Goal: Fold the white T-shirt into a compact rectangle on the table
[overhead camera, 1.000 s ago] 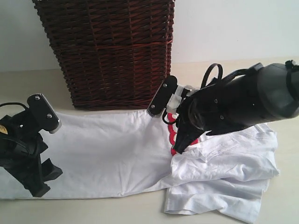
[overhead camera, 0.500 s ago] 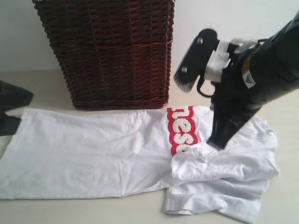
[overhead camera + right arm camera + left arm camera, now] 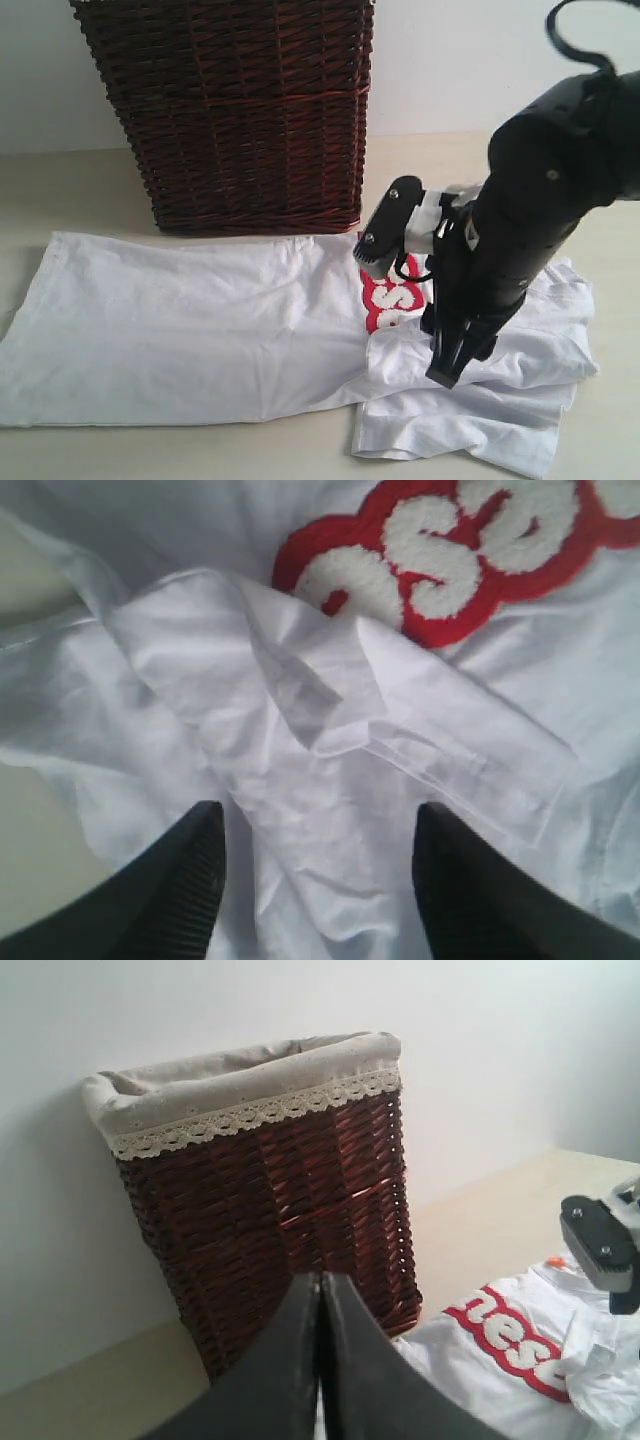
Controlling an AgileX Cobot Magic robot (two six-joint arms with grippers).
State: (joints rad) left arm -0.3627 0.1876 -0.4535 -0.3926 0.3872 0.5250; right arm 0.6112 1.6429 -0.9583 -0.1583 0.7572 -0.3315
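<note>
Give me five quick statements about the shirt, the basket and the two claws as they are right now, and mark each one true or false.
1. The right claw hangs open over the rumpled end of the white T-shirt. True.
2. The left claw grips a sleeve. False: it is shut on nothing and faces the wicker basket.
3. The basket stands on the shirt. False: it stands on the table, behind the shirt.
4. A fold of cloth covers part of the red patch. True.
5. The shirt is a compact rectangle. False: one end lies spread flat, the other bunched.
</note>
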